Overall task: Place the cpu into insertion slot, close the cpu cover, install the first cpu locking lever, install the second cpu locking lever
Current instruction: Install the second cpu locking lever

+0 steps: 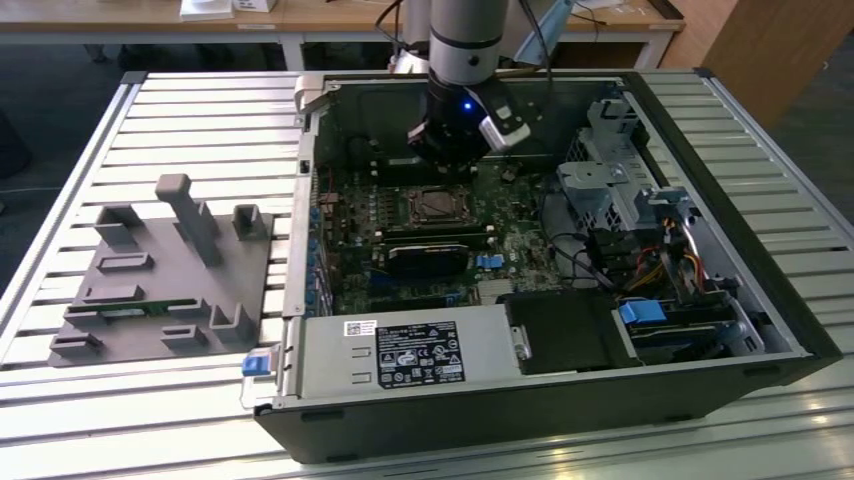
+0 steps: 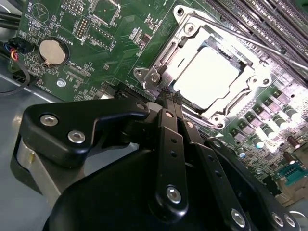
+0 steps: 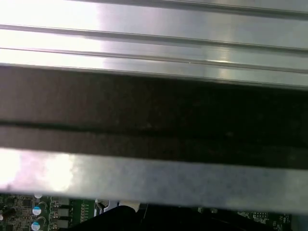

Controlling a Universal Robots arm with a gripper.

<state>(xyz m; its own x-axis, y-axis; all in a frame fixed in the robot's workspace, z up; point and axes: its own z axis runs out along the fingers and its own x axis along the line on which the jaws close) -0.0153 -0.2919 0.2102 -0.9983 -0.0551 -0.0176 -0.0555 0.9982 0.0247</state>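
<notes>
Open PC case on a slatted bench, exterior view: the arm's gripper hangs in the upper centre of the frame, just above the insertion slot at mid-board.

In the second wrist view the cpu sits upper right of centre, its pale metal face up and washed bright by glare, flat in the slot and square to it. The cpu cover lies down around it, a silver frame w/ the chip showing through the cut-out. Both sit diagonal in this frame, edges running upper left to lower right; being square, the chip has no real long axis.

Gripper: black fingers drawn together to a narrow tip, nothing between them, the tip at the cover's near edge by a corner screw. Contact can't be told.

Handling, as judged: chip is light, rigid, slick-faced and fragile underneath, so best held by opposite edges, never the contacts. Cover is thin stiff sheet metal, hinged on one side, prob. springy; push near its free edge. Locking levers not clearly made out here.
</notes>
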